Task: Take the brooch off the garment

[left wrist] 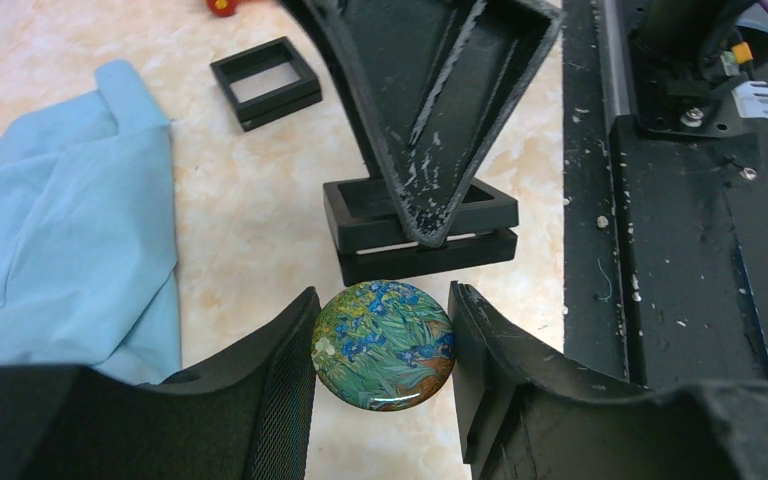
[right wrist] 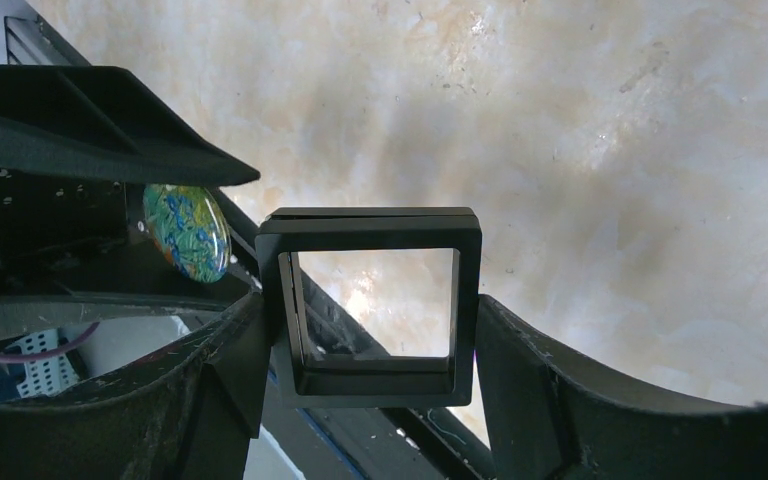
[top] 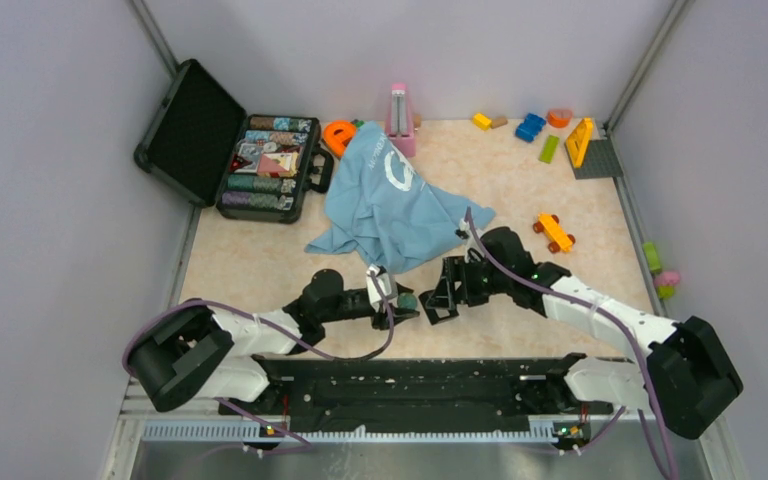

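Brooch (left wrist: 384, 345) faces upward (left gripper (left wrist: 383, 318) pinching edges).

Pretty sure this is a robotics lab test cell: plain grey walls (top: 50, 150) box in a marble-look table (top: 250, 275), left arm (top: 250, 335) and right arm (top: 600, 310) sit bolted to a black rail (top: 410, 385), random toy blocks (top: 530, 127) scattered at the back.
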